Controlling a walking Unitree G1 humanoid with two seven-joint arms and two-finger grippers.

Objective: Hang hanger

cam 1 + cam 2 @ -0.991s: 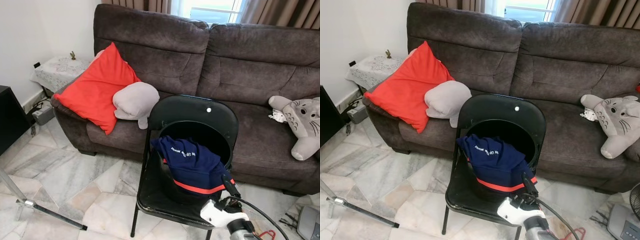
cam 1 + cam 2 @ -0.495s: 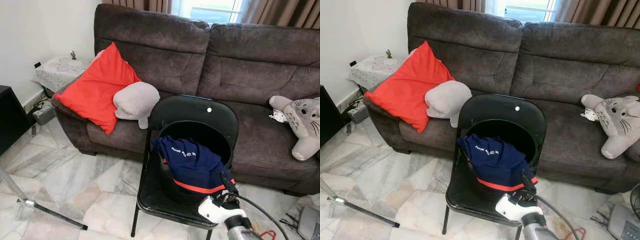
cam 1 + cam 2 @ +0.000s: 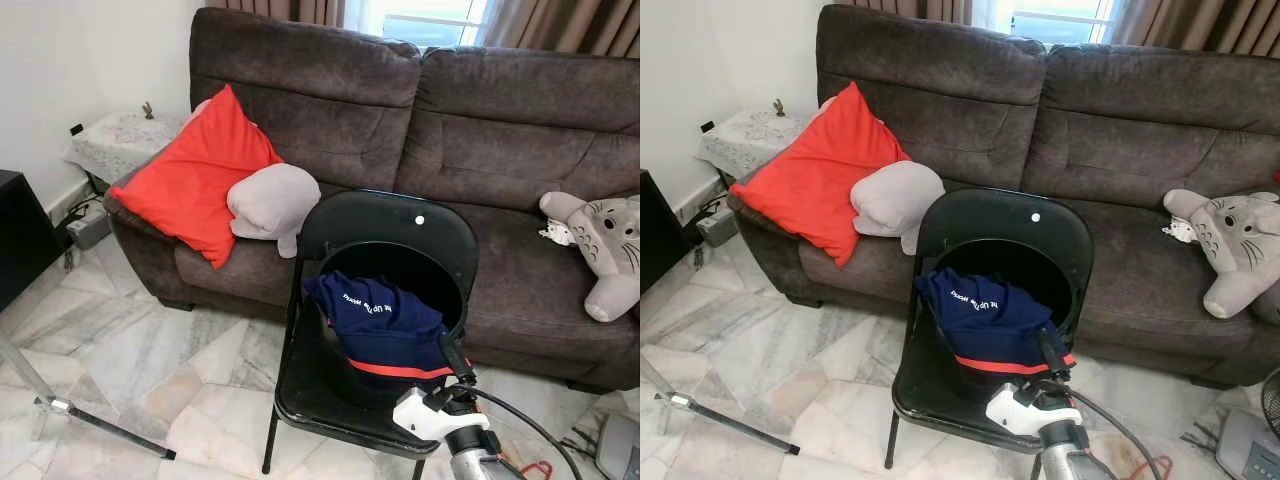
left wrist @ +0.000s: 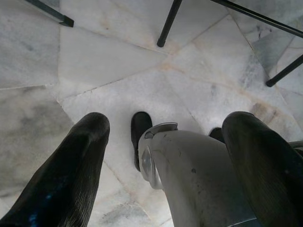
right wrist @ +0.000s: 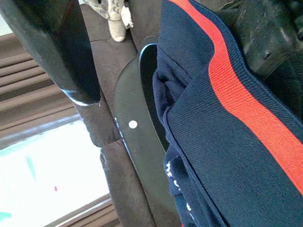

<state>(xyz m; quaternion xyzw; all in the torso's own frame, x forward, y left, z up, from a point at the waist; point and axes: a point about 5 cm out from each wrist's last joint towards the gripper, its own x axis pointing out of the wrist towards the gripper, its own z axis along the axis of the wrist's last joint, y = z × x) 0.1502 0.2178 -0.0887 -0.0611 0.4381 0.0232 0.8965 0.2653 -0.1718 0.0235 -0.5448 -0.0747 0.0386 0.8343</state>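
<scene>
On the black folding chair [image 3: 330, 385] in front of the brown sofa [image 3: 480, 130]: black bucket [image 3: 385, 265] w/ a navy garment [image 3: 385, 320], red stripe along its hem, draped over the rim. Right hand [image 3: 452, 358] just beside that hem; fingers [image 5: 61, 52] spread wide, nothing held, garment between them in wrist view. Left hand [image 4: 165, 156] hangs over marble floor [image 3: 150, 350], fingers apart, empty. Can't make out a hanger. Red cushion [image 3: 200, 175], grey cushion [image 3: 272, 202], plush toy [image 3: 600, 240] on sofa.
</scene>
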